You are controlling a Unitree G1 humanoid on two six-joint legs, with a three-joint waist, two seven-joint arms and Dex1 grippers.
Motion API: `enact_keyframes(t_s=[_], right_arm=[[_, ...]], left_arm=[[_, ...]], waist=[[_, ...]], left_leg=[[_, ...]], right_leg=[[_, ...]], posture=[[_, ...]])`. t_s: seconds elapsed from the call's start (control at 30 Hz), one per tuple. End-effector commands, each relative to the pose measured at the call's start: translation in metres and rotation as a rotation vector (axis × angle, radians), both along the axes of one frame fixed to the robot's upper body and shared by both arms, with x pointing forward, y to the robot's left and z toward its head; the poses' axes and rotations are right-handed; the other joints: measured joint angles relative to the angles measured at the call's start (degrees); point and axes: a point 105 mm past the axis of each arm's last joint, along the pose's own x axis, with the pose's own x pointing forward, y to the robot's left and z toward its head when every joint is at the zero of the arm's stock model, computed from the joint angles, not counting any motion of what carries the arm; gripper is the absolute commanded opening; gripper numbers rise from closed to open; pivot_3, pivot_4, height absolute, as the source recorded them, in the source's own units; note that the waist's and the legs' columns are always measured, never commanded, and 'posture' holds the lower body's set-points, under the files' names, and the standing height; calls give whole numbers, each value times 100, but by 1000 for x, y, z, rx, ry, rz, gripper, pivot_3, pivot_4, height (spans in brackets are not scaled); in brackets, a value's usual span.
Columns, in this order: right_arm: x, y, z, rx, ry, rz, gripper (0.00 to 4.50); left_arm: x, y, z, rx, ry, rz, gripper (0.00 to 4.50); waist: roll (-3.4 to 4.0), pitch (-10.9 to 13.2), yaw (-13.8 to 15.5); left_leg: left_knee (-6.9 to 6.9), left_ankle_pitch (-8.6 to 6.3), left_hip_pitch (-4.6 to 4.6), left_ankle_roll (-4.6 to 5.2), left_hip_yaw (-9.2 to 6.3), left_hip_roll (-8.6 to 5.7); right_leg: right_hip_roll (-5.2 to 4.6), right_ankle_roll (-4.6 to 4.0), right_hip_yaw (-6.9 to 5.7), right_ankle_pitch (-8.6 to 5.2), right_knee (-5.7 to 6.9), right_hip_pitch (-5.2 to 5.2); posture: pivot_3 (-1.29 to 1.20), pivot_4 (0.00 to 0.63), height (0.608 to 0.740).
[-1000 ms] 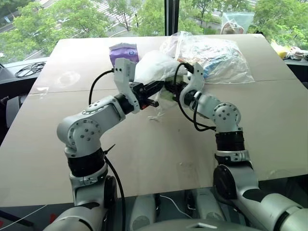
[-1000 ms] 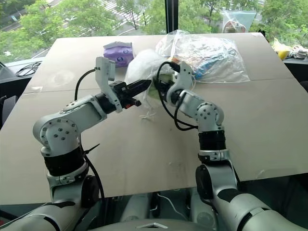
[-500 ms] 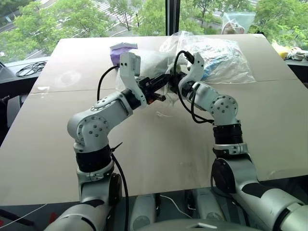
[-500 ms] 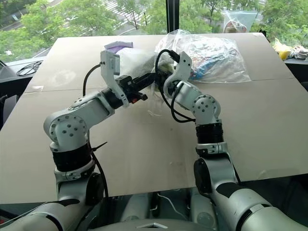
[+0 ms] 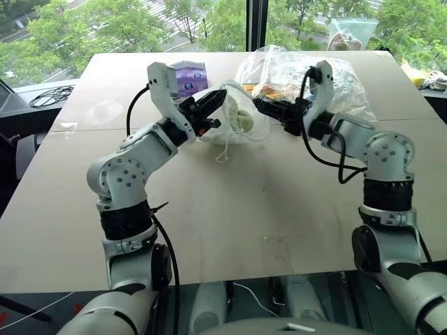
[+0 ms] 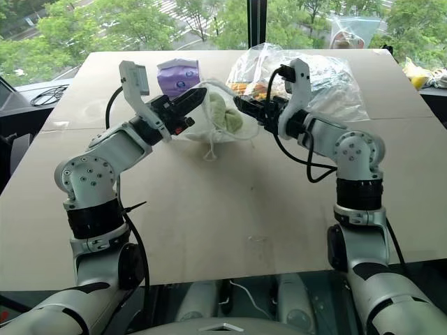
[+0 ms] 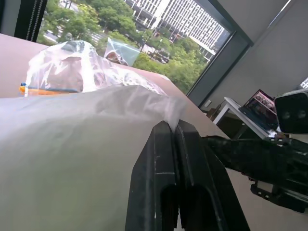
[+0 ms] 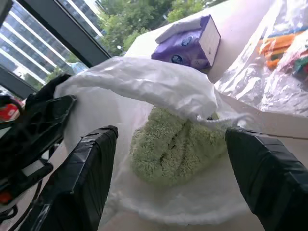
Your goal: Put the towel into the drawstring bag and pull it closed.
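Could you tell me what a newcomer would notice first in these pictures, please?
Probably the translucent white drawstring bag at the middle of the table, with the light-green towel showing inside it. The left gripper is shut on the bag's edge, while the right gripper hangs open just beside it. Behind them lie a purple tissue pack and a big clear plastic bag of colourful items.

Bright daylight from the windows behind, soft shadows, sharp head views, near end-effector fingers blurred
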Motion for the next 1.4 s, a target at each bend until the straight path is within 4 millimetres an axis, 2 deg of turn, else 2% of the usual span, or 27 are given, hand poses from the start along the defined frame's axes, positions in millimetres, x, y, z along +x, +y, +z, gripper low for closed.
enact_keyframes(t_s=[0.03,0.1,0.17,0.23,0.33,0.43,0.57,0.67,0.87,0.9,1.1,1.4], right_arm=[[4,-12,-27,-304,-212,-66,3832],[0,-9,-63,-558,-287,-10,3832],[-2,-2,-87,-650,-308,40,3832],[6,5,-99,-679,-317,17,3832],[26,17,-107,-642,-313,-57,3832],[44,29,-102,-562,-309,-135,3832],[74,29,-94,-422,-235,-293,3832],[83,24,-95,-398,-204,-336,2943],[86,17,-89,-383,-237,-350,249],[87,15,-88,-375,-238,-359,27],[88,-2,-72,-313,-269,-425,27],[78,-48,-39,-269,-332,-527,27]], left_arm=[[-7,-1,17,-14,-75,-26,0],[-8,-2,17,-11,-74,-34,0],[-8,-3,17,-10,-73,-39,0],[-8,-3,17,-9,-72,-42,0],[-8,-3,17,-4,-71,-48,0],[-9,-2,19,-3,-75,-50,0],[-12,-2,23,-4,-85,-54,0],[-12,-1,22,9,-85,-52,0],[-11,2,20,1,-83,-43,0],[-12,2,20,3,-82,-43,0],[-11,9,16,16,-76,-35,0],[-10,12,4,75,-53,-64,0]], waist=[[-1,0,-2],[-1,1,-10],[-5,3,-39],[-7,4,-60],[-8,7,-52],[-10,9,-20],[-13,10,14],[-13,11,9],[-12,12,-16],[-12,12,-22],[-11,12,-25],[-11,12,-10]], left_leg=[[0,0,0,0,0,-1],[0,0,4,0,4,-7],[0,0,7,0,9,-6],[1,0,14,-1,16,-1],[5,5,18,-9,8,8],[5,17,14,-28,-3,10],[8,18,6,-29,-6,12],[10,21,7,-34,2,9],[4,25,7,-41,1,11],[3,30,8,-48,1,12],[3,30,12,-49,-2,13],[4,31,10,-50,1,13]], right_leg=[[1,8,-1,-5,-1,0],[2,17,0,-10,0,0],[5,19,1,-11,2,-2],[14,18,7,-11,8,-5],[24,16,18,-10,23,-6],[28,6,10,-3,23,-6],[16,-17,11,10,16,-2],[13,-18,15,12,12,0],[14,-19,16,12,13,-2],[15,-19,15,12,14,-2],[19,-19,14,12,21,-2],[13,-19,16,12,18,-1]], posture=[[0,150,740],[0,150,740],[0,150,740],[0,150,740],[0,150,740],[0,150,740],[0,150,740],[0,150,740],[0,150,740],[0,150,740],[0,150,740],[0,150,740]])
